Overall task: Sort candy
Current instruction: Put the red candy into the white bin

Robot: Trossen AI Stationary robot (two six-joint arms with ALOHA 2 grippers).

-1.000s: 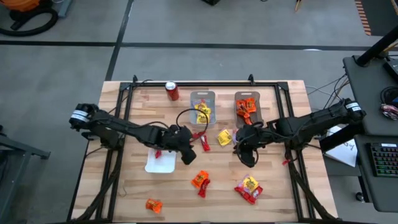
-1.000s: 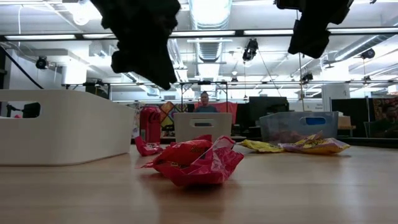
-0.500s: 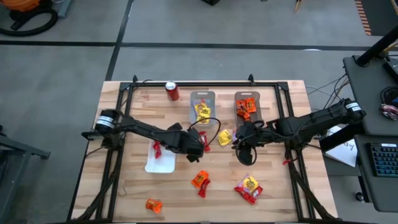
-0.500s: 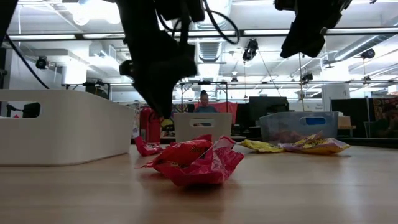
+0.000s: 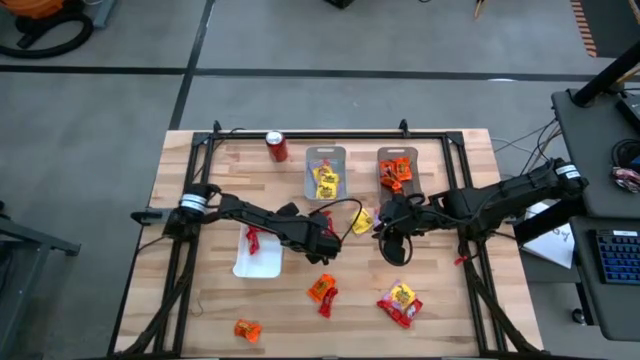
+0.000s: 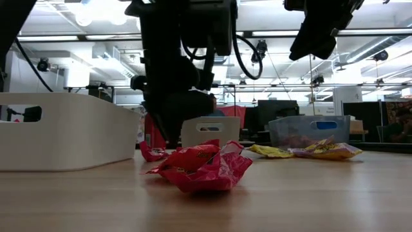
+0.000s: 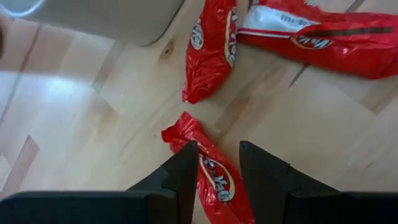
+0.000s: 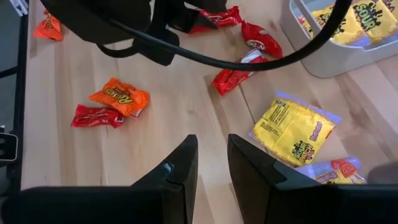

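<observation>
Left claw [image 7: 214, 163], its fingers spread either side of a red candy packet [image 7: 211, 171] on the wooden bench [image 5: 450, 310], sits low just beside the white tray [image 5: 258, 262]. Two more red packets [image 7: 214, 43] lie close by. Right claw [image 8: 211, 163], fingers parted and holding nothing, hangs above the bench farther from the white tray, near a yellow packet [image 8: 292, 132]. Other orange and red packets lie scattered nearer the bench's front edge.

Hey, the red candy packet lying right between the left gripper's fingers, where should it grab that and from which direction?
Judging by the left wrist view, the left gripper should come straight down and pinch across the narrow middle of the red packet. It lies flat on the table, long axis running between the fingers, so closing across its width looks surest.
</observation>
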